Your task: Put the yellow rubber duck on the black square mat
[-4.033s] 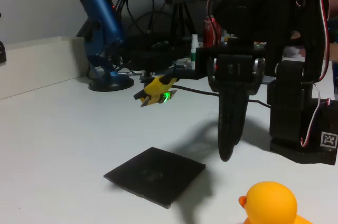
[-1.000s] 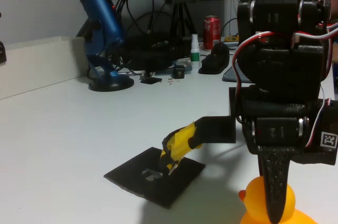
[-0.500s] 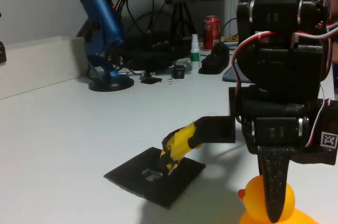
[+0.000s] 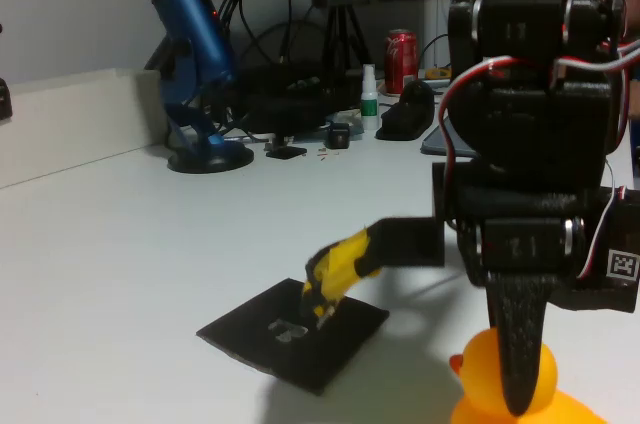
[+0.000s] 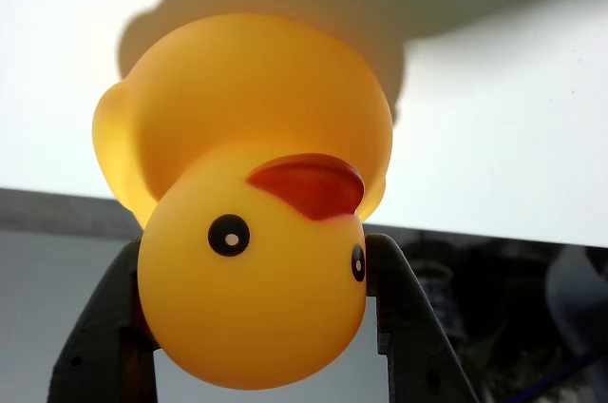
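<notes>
- Wrist view: the yellow rubber duck is seen head-first between the two dark fingers, which flank its head; contact appears made, so the gripper is judged clenched on the head.
- Duck judged light, soft, smooth and somewhat slippery; the head sides suit the hold, with moderate squeeze.
- Fixed view: the duck is seen on the white table, beside the black square mat, not on it.
- A red can is noted far back; its writing cannot be read.

The yellow-orange duck has an orange-red beak and black eyes; the mat looks matte black.
</notes>
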Action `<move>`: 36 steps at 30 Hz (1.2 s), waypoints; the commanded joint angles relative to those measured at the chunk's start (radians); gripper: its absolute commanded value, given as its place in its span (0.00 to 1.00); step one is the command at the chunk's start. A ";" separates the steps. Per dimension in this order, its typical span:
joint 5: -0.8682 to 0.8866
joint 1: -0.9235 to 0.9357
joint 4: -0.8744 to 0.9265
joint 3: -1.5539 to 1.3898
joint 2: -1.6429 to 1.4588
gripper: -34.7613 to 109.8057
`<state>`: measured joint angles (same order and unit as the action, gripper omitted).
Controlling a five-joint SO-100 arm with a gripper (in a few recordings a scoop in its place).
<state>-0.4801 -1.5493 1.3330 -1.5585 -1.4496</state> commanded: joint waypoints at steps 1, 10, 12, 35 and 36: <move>-0.015 -0.017 -0.003 0.032 -0.146 0.37; -0.015 0.029 0.009 0.031 -0.281 0.37; -0.017 0.054 0.009 0.031 -0.319 0.37; -0.020 0.502 0.011 0.018 -0.414 0.37; -0.020 0.526 0.012 0.017 -0.414 0.37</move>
<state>-0.4801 -1.0830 1.3361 -1.5585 -1.8009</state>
